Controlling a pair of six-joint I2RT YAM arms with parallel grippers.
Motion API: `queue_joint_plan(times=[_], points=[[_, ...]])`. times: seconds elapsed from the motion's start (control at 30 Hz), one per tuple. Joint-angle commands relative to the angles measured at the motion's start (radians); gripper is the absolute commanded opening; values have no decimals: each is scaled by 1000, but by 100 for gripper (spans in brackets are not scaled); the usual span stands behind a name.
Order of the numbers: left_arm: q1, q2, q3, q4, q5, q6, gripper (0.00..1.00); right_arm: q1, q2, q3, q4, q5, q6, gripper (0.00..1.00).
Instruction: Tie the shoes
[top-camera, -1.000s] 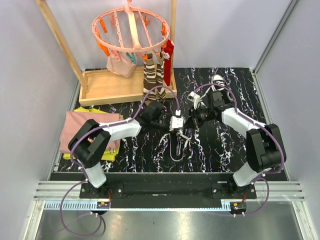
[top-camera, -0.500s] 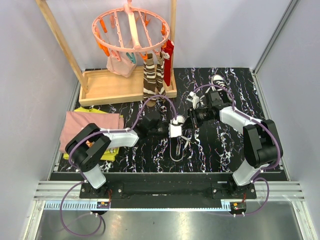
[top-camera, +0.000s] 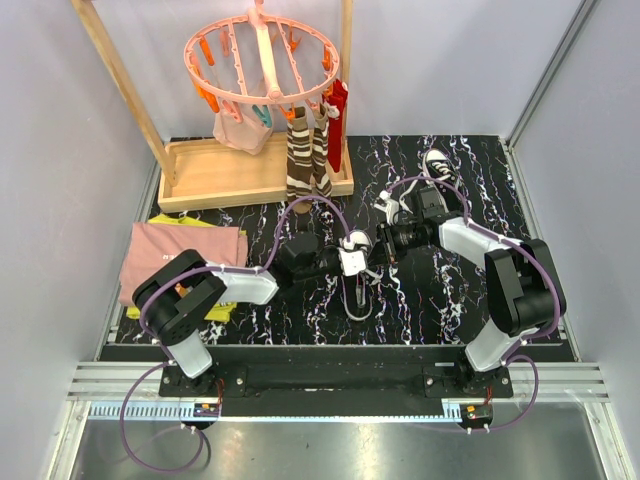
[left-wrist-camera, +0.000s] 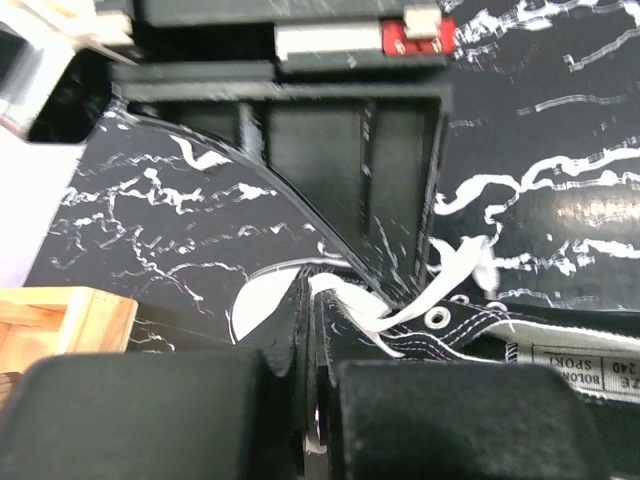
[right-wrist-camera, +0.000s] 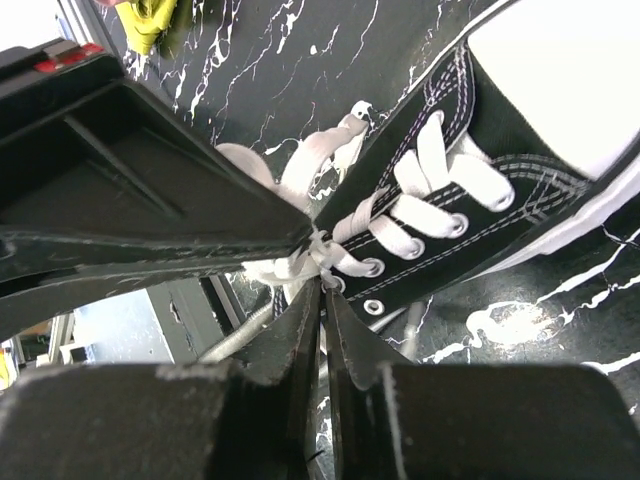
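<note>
One black sneaker (top-camera: 358, 240) with a white toe cap lies at the table's middle, mostly hidden between my two grippers. Its white laces (top-camera: 357, 296) trail toward the near edge. In the left wrist view my left gripper (left-wrist-camera: 315, 300) is shut on a white lace (left-wrist-camera: 345, 297) beside the sneaker's eyelets (left-wrist-camera: 437, 317). In the right wrist view my right gripper (right-wrist-camera: 322, 285) is shut on the lace knot (right-wrist-camera: 325, 255) at the sneaker's (right-wrist-camera: 470, 200) top eyelets. The left gripper (top-camera: 350, 262) and right gripper (top-camera: 385, 240) nearly touch. The second sneaker (top-camera: 436, 161) lies at the back right.
A wooden rack base (top-camera: 225, 175) with a pink peg hanger (top-camera: 262, 60) and hanging brown striped socks (top-camera: 305, 155) stands at the back left. Folded pink and yellow cloths (top-camera: 180, 262) lie at the left.
My left gripper has moved slightly away from the near edge and my right gripper has moved slightly toward it. Both stay shut at the sneaker's laces.
</note>
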Motion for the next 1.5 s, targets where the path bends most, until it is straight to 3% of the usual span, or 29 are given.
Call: queue_joint_plan(times=[0.0, 0.5, 0.87, 1.47], points=[[-11, 6, -14, 173, -57, -43, 0, -2, -42, 1, 37, -29, 12, 15], [-26, 21, -52, 216, -44, -70, 0, -83, -137, -33, 8, -63, -8, 34], [-26, 29, -48, 205, -30, -30, 0, -83, -11, 54, 17, -133, 41, 38], [-26, 41, -34, 204, -21, -31, 0, -81, 44, 24, 138, -190, 150, 41]])
